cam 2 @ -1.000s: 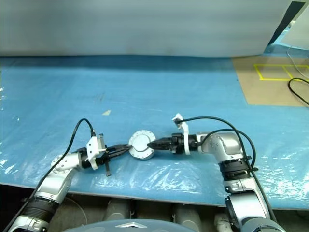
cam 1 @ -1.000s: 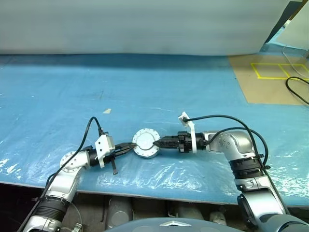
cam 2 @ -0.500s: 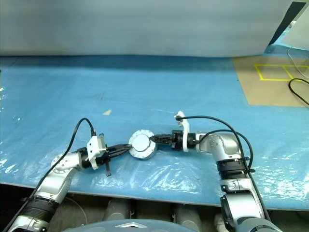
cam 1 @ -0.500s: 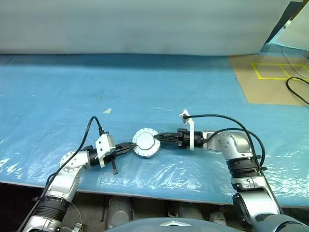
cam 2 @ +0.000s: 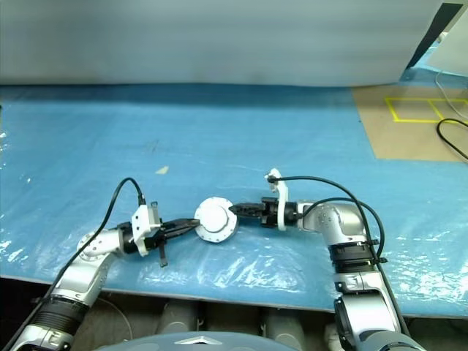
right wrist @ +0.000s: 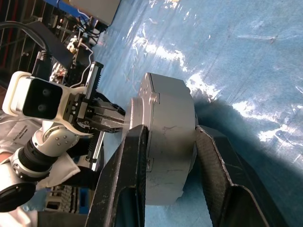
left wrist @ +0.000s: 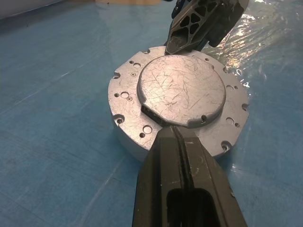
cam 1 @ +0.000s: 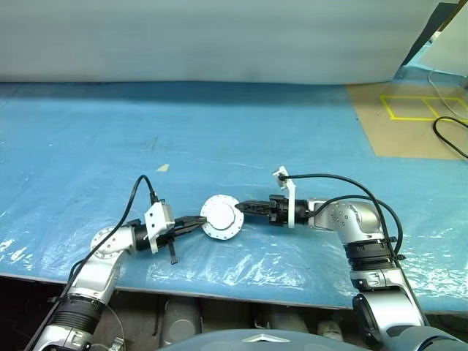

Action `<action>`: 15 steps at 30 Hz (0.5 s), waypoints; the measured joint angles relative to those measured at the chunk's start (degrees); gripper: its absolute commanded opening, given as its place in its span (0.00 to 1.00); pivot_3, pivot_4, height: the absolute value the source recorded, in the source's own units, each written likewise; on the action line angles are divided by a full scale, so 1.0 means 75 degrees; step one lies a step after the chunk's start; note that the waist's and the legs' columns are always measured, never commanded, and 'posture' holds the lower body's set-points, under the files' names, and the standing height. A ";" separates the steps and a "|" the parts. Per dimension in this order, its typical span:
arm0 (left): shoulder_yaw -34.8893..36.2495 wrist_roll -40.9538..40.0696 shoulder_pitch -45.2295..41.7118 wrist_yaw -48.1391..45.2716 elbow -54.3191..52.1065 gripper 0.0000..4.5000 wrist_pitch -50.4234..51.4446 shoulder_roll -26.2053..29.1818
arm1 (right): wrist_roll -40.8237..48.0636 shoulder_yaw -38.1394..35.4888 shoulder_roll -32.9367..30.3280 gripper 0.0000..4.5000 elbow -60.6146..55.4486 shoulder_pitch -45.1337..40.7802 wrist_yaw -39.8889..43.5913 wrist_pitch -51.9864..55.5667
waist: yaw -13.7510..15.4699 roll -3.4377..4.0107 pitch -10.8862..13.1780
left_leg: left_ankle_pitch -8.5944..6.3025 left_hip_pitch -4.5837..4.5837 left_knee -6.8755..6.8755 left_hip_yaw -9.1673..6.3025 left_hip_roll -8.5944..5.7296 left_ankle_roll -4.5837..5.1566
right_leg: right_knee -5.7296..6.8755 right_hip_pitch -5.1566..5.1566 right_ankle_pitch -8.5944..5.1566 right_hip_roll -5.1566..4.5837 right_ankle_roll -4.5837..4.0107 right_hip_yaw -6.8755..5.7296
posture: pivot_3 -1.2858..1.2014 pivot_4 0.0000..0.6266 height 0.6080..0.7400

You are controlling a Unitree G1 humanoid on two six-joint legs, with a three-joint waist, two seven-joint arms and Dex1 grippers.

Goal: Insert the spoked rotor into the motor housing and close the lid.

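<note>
the motor housing [cam 1: 221, 217] sits in the lower middle of the head frame, held up off the blue plastic sheet [cam 1: 219, 131] that covers the table, with its round silver lid [left wrist: 182, 90] already on top, the scratched raised cap ringed by a flange of small holes. my left gripper [cam 1: 197, 219] comes in from the left of it with its two black fingers pressed together into one narrow point, holding nothing, the tip right at the housing's left rim; in my left wrist frame that point lies against the near edge of the flange. my right gripper [cam 1: 239, 208] reaches in from the right, and in my right wrist frame its two fingers [right wrist: 130, 175] stand either side of the housing's thick body, closed in on its top and bottom faces so the housing fills the gap between them. a black cable [cam 1: 450, 135] loops over the brown floor patch with yellow tape [cam 1: 409, 106] in the upper right of the frame
</note>
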 measured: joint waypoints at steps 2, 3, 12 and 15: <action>0.0118 -0.0012 0.0064 0.0188 -0.0192 0.00 0.0240 -0.0006 | -0.0003 -0.0017 0.0072 0.26 0.0008 -0.0002 -0.0109 -0.0030 | -0.0011 -0.0001 0.0000 | 0.0000 -0.0001 0.0000 0.0000 0.0001 0.0000 | 0.0001 -0.0003 0.0000 0.0000 0.0000 0.0000 | 0.52 0.24 1.00; 0.0206 -0.0032 0.0092 0.0325 -0.0310 0.00 0.0393 -0.0009 | -0.0009 -0.0034 0.0107 0.26 0.0029 -0.0005 -0.0151 -0.0051 | -0.0036 -0.0002 0.0002 | 0.0000 -0.0007 0.0000 0.0000 0.0002 0.0000 | 0.0003 -0.0009 0.0000 0.0001 0.0000 0.0000 | 0.52 0.24 1.00; 0.2020 -0.3250 0.0313 0.2405 -0.4016 0.00 0.3574 0.0119 | 0.0285 -0.0434 0.0482 0.26 0.0582 -0.0164 -0.0569 0.0227 | -0.0074 0.0003 0.0006 | 0.0001 -0.0085 0.0023 -0.0003 -0.0001 -0.0005 | 0.0005 -0.0057 0.0002 0.0010 -0.0004 -0.0016 | 0.52 0.24 1.00; 0.2234 -0.3539 0.0611 0.2692 -0.4115 0.00 0.4099 0.0192 | 0.0343 -0.0508 0.0493 0.26 0.0639 -0.0165 -0.0638 0.0228 | -0.0067 0.0003 0.0008 | 0.0001 -0.0085 0.0024 -0.0003 0.0004 -0.0004 | 0.0004 -0.0057 0.0001 0.0013 -0.0002 -0.0019 | 0.52 0.24 1.00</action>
